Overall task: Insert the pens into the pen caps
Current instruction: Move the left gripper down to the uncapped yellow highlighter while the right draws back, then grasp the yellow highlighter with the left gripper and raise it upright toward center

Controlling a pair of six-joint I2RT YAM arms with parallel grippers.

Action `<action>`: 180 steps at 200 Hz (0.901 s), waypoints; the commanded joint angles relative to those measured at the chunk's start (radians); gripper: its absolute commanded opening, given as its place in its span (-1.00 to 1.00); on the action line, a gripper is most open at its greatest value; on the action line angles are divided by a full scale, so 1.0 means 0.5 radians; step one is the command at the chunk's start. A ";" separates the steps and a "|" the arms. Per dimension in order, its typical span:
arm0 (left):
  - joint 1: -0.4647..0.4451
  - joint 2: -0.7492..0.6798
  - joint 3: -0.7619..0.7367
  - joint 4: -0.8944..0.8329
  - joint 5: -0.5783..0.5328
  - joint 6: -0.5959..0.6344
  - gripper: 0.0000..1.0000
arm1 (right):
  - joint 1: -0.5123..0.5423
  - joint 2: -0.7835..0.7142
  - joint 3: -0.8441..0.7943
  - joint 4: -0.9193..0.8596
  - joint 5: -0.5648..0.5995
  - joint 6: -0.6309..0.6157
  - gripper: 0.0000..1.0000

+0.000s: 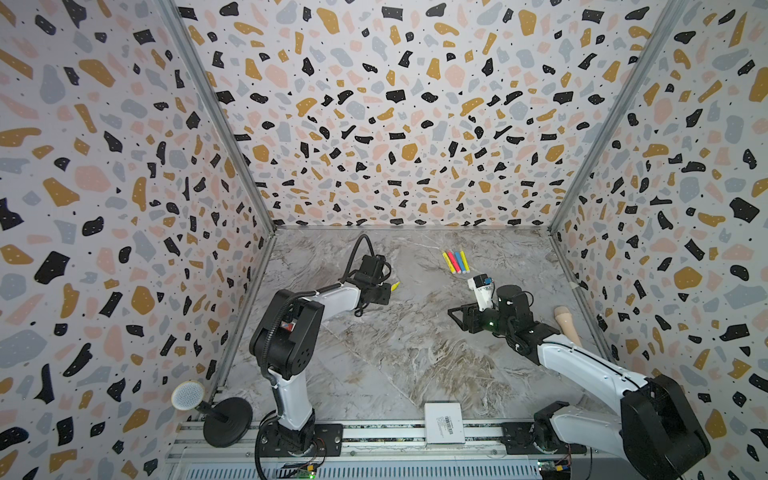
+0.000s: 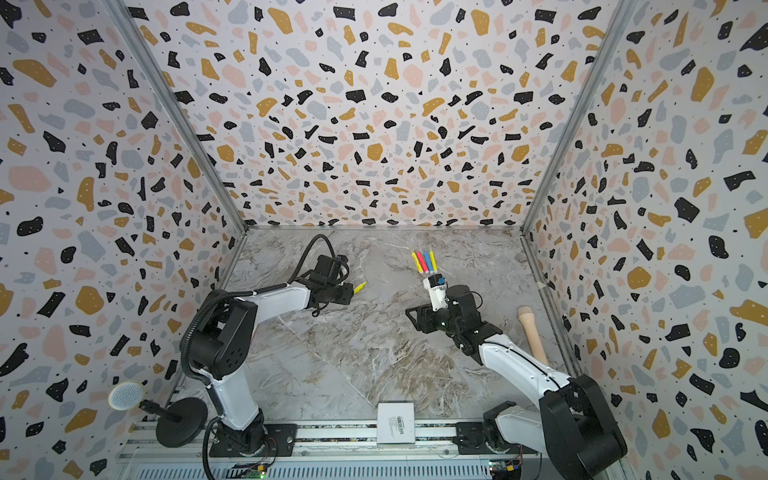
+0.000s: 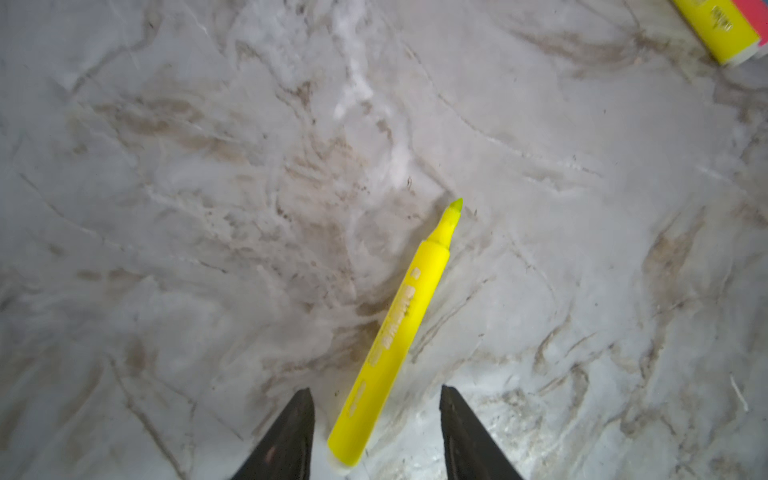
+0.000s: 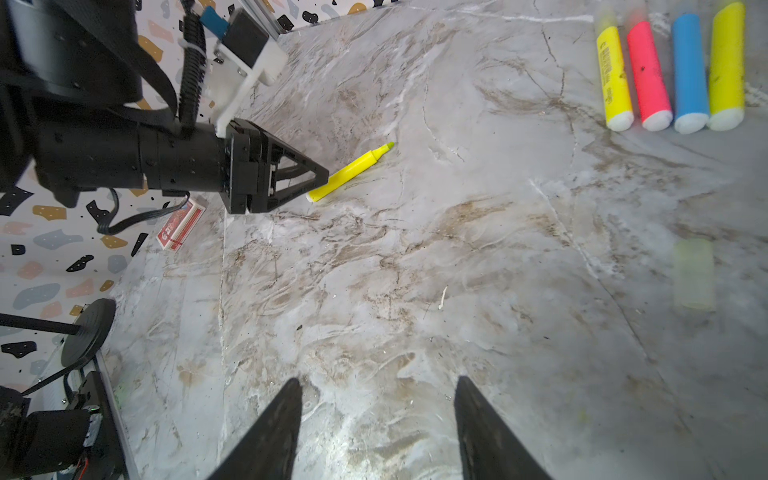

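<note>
left gripper (image 3: 376,388): jaws are standing apart, straddling the back end of the yellow pen (image 3: 399,324), w/ a gap showing on each side, so not gripping yet. the pen is lying flat on the table (image 3: 166,187), its bare tip pointing away from the gripper.

right gripper (image 4: 378,379): jaws are standing open w/ nothing btwn them, hovering over bare table and facing the left gripper, well apart from it. a loose pale-yellow cap (image 4: 693,276), blurred, is lying off to the side of it, nearer than the row of four pens (image 4: 690,70) beyond.

progress, my read: that row (yellow, pink-red, blue, yellow) is looking capped already, w/ tinted caps at the ends away from the white plugs, though those ends are blurry. so approx four done and one left: grab the yellow pen, get the loose cap, push them together.

writing: the yellow pen is carrying raised lettering along the barrel, but can't read it. black print on the first pen of the row is too small. the red-white small box (image 4: 181,224) past the left gripper has print, unreadable. the white box (image 1: 444,423) by the arm bases is showing a barcode label only.
</note>
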 commanded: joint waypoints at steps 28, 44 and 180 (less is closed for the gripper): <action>-0.012 0.163 0.147 -0.129 -0.071 0.086 0.00 | -0.014 -0.070 -0.023 -0.003 0.027 0.013 0.18; -0.022 0.181 0.148 -0.134 -0.058 0.092 0.00 | -0.017 -0.078 -0.027 0.002 0.027 0.013 0.18; -0.184 0.131 -0.023 -0.024 0.049 0.093 -0.82 | -0.073 -0.149 -0.026 -0.092 0.127 0.064 0.18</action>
